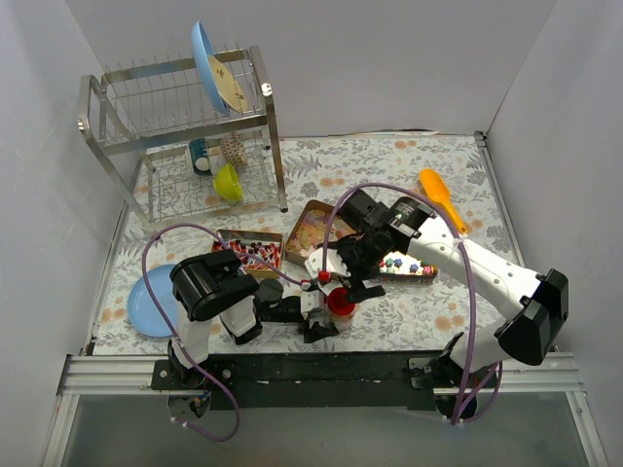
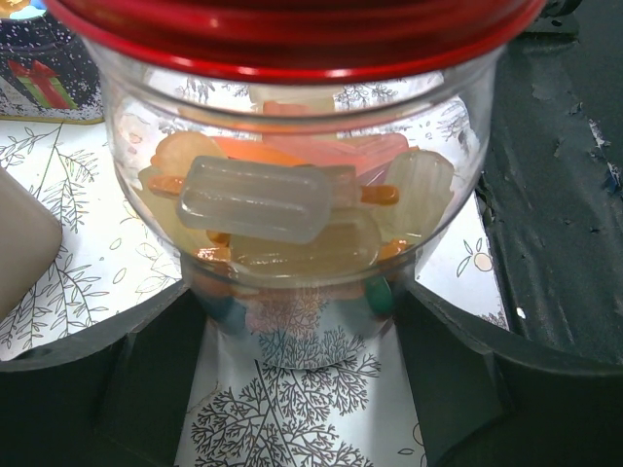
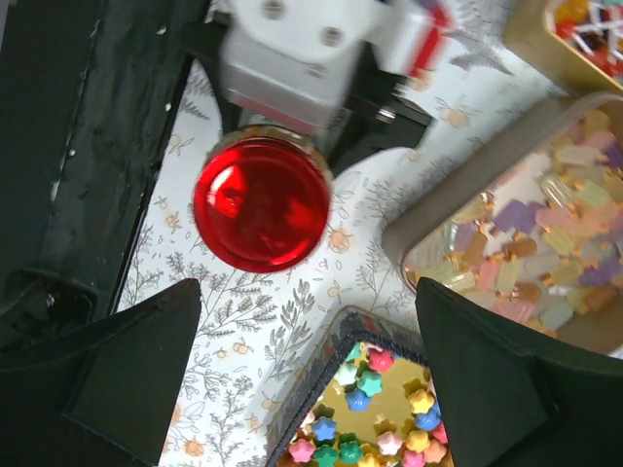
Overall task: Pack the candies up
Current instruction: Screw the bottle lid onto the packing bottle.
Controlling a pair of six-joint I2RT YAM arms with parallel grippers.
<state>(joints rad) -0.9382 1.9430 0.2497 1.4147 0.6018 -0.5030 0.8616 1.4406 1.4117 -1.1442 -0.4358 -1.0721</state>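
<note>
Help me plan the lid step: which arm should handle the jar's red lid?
Right. The right gripper hangs open above, near the red lid; the left gripper is shut on the jar, steadying it.

Jar (image 1: pixel 341 304) flanked by left fingers (image 2: pixel 127 389); trays (image 3: pixel 397 241) crowd far side

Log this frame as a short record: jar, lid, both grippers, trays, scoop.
jar: clear, holds pale candies
lid: red, on the jar
left gripper: fingers on either side of the jar base, apparently gripping
right gripper: open, empty, near the lid
trays: three, one kind each: wrapped pieces, pale pieces, nuggets
scoop: orange, far right, untouched
</note>
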